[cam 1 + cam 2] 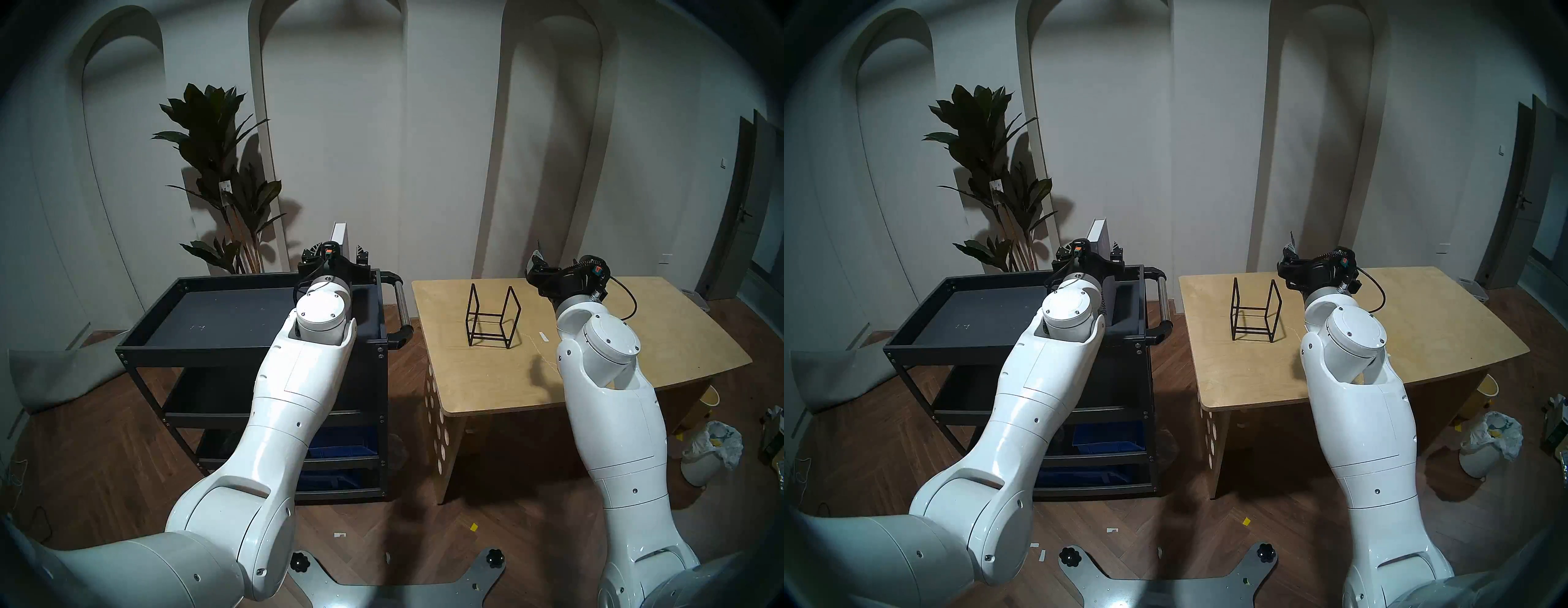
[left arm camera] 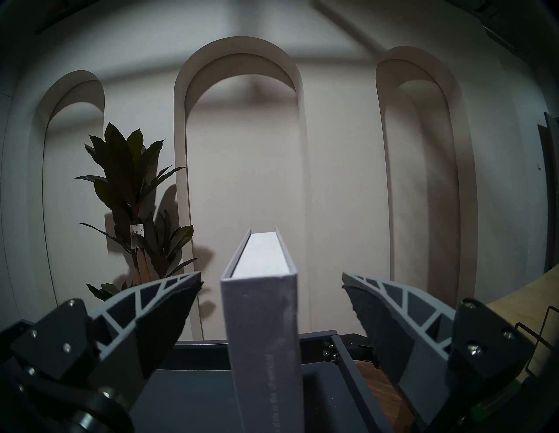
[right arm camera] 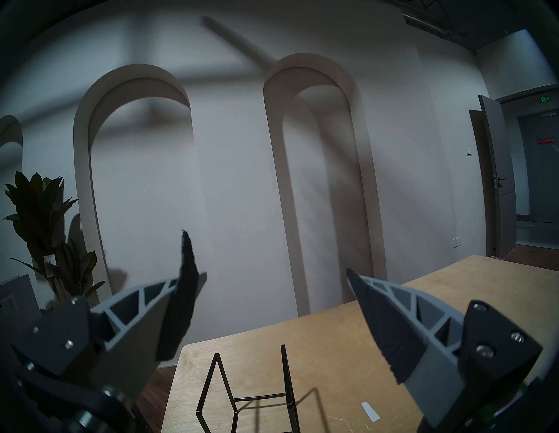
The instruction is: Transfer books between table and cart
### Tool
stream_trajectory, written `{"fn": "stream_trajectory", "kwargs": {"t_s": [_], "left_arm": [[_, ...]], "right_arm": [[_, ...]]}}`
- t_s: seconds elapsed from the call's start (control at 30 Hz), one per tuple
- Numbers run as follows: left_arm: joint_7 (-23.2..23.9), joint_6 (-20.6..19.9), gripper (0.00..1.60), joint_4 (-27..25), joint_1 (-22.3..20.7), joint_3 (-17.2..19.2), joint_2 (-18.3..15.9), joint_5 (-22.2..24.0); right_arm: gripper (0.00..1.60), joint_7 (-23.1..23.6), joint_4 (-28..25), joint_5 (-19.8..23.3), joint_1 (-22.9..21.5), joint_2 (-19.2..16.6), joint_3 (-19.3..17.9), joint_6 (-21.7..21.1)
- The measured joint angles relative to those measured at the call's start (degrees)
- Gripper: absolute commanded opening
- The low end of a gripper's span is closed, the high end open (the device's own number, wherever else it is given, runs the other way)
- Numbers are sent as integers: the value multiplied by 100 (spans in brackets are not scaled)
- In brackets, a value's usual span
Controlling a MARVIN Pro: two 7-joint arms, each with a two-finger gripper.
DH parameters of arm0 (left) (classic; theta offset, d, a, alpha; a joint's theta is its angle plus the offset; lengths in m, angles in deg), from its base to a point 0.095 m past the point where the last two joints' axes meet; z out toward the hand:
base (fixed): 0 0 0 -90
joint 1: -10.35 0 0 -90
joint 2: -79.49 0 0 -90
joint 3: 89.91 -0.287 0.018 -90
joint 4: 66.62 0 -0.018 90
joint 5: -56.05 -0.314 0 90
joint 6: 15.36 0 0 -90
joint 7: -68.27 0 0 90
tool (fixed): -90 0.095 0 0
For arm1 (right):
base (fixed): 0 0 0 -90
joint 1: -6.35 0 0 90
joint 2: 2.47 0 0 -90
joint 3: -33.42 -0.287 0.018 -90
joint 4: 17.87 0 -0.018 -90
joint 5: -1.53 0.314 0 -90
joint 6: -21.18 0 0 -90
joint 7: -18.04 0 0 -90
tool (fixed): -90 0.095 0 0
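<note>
The pale grey book (image 2: 263,317) stands upright on its edge in the far right part of the black cart's tray (image 1: 169,352), spine toward the wrist camera, white page edges on top. It also shows in the head views (image 1: 339,235) (image 1: 1100,237). My left gripper (image 2: 271,278) (image 1: 337,254) is open, one finger on each side of the book with a gap on both sides. My right gripper (image 3: 275,273) (image 1: 536,263) is open and empty, above the far part of the plywood table (image 1: 488,382).
A black wire-frame rack (image 1: 492,318) (image 3: 251,396) stands on the table left of the right gripper. The cart's push handle (image 1: 401,305) faces the table. A potted plant (image 1: 220,182) stands behind the cart. Blue bins (image 1: 339,446) sit on its lower shelves. A waste basket (image 1: 708,454) stands at the right.
</note>
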Motion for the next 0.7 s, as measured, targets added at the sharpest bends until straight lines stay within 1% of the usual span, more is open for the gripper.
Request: {"fn": "stream_trajectory", "kwargs": {"t_s": [0.17,0.3,0.53,0.7], "left_arm": [[45,-125,160,-290,109,27,-26,24],[88,-119,160,-579,227,35,-47,53],[144,-1,160,-1069,428,78,-106,102],[218,178,160,-1435,545,165,-133,238]], "right_arm": [[160,15,22,-15,-8,9,2,9],[160,32,44,-32,-19,19,23,15],[160,57,91,-68,-44,50,123,23],[160,68,111,-95,-59,61,168,23]]}}
